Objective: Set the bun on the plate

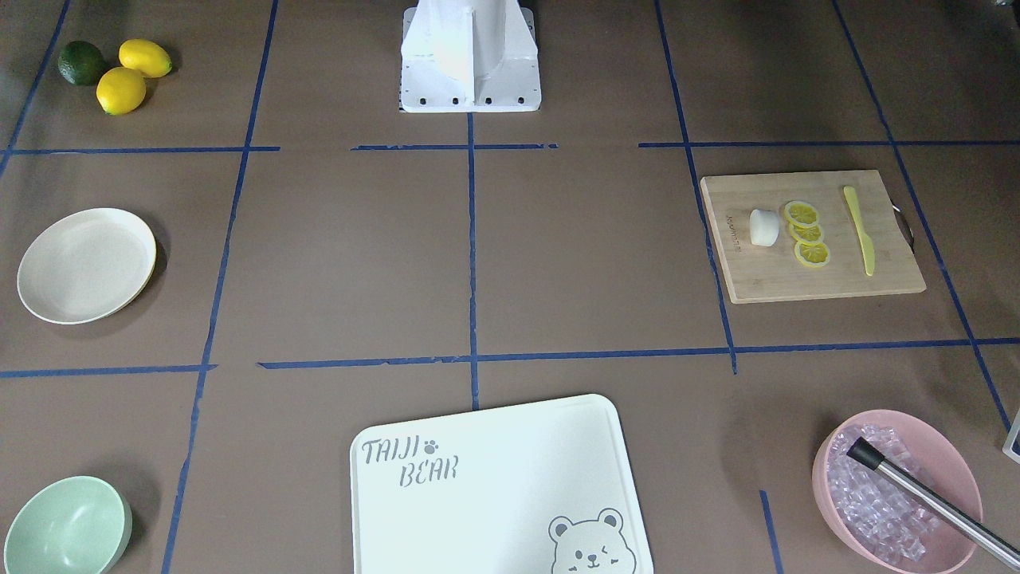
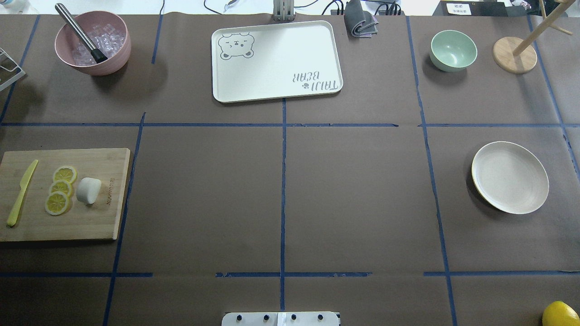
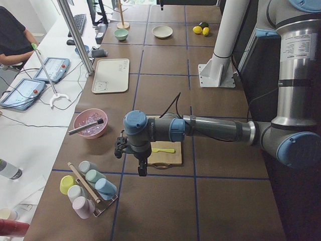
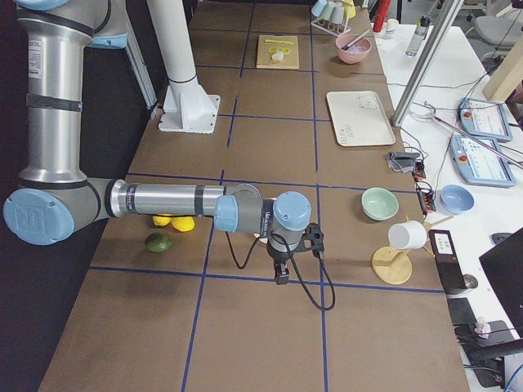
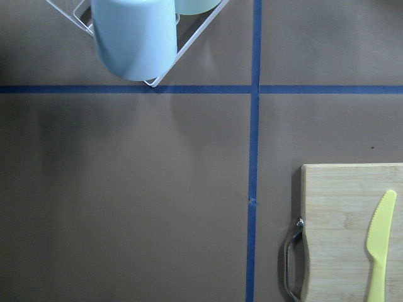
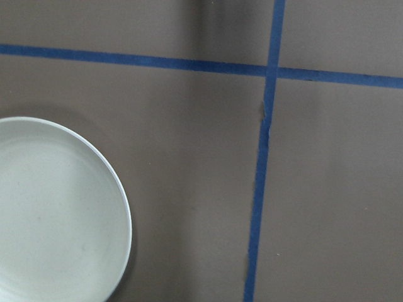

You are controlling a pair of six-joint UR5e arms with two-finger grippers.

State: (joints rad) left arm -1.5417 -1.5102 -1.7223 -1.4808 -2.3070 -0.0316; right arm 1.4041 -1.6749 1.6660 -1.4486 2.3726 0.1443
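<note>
bun [image 2: 88, 190] on wooden board [image 2: 90, 222], seemingly just toward table's middle from left gripper [image 3: 142, 169] | plate [image 2: 509, 177] well apart, far right | its jaw opening: cannot tell

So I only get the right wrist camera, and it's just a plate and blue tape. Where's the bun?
Observer: The bun sits on a wooden cutting board, at the other end of the table from the plate.
Operator: Is anything next to it?
Observer: Three lemon slices lie in a row right beside it, with a yellow knife past them.
Operator: Is an arm grabbing it?
Observer: No, nothing touches the bun. The left arm hangs near the board's handle end.
</note>
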